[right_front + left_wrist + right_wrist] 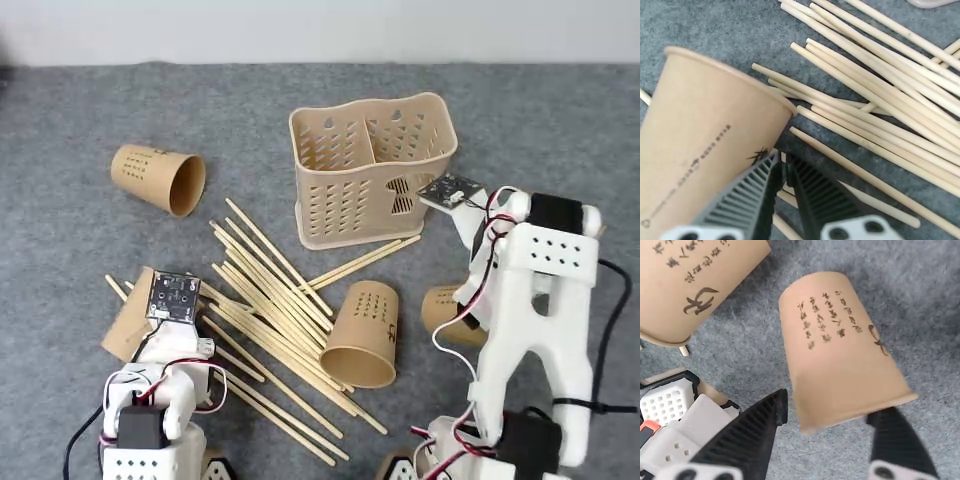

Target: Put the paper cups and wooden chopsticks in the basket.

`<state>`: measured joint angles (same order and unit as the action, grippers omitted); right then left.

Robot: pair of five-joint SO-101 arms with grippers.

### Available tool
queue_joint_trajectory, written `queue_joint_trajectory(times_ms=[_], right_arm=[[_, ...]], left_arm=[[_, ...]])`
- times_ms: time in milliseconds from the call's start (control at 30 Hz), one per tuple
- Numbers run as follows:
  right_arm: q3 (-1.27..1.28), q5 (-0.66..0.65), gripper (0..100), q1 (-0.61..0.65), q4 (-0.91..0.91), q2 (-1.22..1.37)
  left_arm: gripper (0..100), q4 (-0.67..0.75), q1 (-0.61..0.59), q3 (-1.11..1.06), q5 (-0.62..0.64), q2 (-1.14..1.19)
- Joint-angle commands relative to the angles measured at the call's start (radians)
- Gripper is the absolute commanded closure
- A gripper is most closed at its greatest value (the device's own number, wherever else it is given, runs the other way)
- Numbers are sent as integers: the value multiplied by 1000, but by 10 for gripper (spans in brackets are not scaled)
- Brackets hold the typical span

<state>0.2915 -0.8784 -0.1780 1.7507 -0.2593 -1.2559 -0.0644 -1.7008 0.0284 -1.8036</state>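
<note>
The right arm (530,300) stoops near the right edge of the table (60,200), the right gripper (832,412) open astride a paper cup (840,350) lying on its side and half hidden from above. Near the front-left corner the left gripper (783,160), closed on nothing, lies beside a second cup (705,150) and scattered chopsticks (875,100).

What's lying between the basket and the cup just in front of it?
A couple of wooden chopsticks lie slantwise between the basket and the tipped-over cup. The high view shows it.
</note>
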Motion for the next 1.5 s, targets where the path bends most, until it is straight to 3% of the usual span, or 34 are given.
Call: queue_joint_trajectory(times_ms=[0,367,633,933,1167,1300,1467], right_arm=[[-49,-5,696,41,45,-74],[-49,219,696,331,44,-97],[-49,261,696,357,45,-107],[-55,255,696,183,42,-236],[-155,262,696,-136,-8,-318],[-89,269,695,-269,-139,-315],[127,336,695,-328,-437,-315]], left_arm=[[986,-5,0,18,11,-15],[986,-5,0,18,11,-15],[986,-5,0,18,11,-15],[986,-5,0,18,11,-15],[986,-5,0,18,11,-15],[986,-5,0,18,11,-15],[986,-5,0,18,11,-15]])
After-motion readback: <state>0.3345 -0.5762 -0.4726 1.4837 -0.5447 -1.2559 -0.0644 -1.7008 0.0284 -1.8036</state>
